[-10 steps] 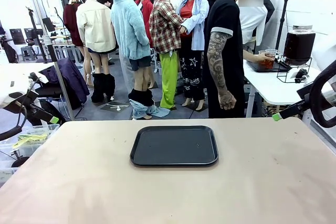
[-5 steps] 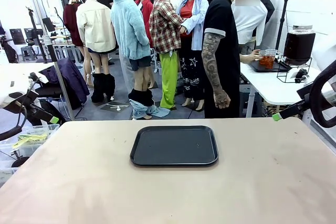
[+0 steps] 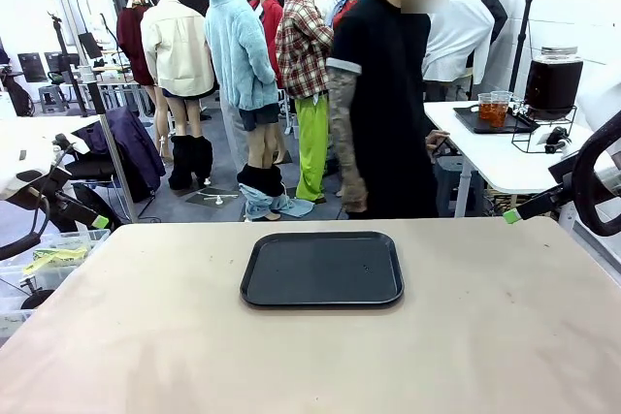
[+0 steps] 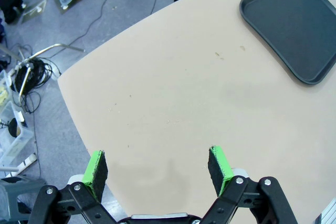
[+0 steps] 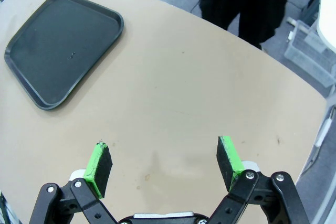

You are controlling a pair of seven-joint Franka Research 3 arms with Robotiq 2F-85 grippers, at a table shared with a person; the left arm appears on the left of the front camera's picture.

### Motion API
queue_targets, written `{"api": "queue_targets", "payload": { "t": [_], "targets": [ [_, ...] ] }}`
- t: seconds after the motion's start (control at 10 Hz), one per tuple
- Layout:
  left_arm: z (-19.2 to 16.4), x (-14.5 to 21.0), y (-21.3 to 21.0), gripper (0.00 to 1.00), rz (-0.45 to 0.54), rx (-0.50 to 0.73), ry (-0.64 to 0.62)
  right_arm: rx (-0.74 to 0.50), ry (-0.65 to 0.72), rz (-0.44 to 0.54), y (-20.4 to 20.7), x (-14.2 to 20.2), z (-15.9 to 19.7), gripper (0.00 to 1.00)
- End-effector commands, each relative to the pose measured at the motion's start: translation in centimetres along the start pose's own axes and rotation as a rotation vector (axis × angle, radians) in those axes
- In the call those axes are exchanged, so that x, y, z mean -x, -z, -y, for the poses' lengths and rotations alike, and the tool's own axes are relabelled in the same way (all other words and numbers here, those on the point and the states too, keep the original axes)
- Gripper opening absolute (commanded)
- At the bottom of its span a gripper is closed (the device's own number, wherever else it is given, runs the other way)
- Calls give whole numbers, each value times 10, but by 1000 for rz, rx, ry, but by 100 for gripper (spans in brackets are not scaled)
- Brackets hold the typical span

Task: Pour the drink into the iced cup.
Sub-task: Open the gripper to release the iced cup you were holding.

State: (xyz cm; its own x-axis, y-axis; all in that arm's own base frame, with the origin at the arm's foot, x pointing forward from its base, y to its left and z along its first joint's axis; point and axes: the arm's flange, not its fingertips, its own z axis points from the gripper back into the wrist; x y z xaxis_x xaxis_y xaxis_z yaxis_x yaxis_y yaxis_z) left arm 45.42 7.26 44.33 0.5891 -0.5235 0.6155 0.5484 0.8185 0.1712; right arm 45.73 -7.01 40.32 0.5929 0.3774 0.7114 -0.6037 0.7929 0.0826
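While both claws hover spread and empty, left claw and right claw, no pouring has begun. The cups of drink stand on a far side bench, well apart from the tray. Judged next: await delivery. The wrist views show the spread pads; the front view shows the person.

One tray on one table, two cups of amber drink on one far side table, one dark dispenser, one person, two open-jawed grippers: left gripper, right gripper.
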Motion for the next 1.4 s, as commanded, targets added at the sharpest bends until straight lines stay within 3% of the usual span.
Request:
{"api": "queue_targets", "payload": {
  "t": [0.0, 1.3],
  "targets": [
    [-1, 0, -1, 100, 2, -3, 0, 2, -9, -5, 2, -1, 3, 100],
    [-1, 0, -1, 100, 2, -3, 0, 2, -9, -5, 2, -1, 3, 100]
  ]
}}
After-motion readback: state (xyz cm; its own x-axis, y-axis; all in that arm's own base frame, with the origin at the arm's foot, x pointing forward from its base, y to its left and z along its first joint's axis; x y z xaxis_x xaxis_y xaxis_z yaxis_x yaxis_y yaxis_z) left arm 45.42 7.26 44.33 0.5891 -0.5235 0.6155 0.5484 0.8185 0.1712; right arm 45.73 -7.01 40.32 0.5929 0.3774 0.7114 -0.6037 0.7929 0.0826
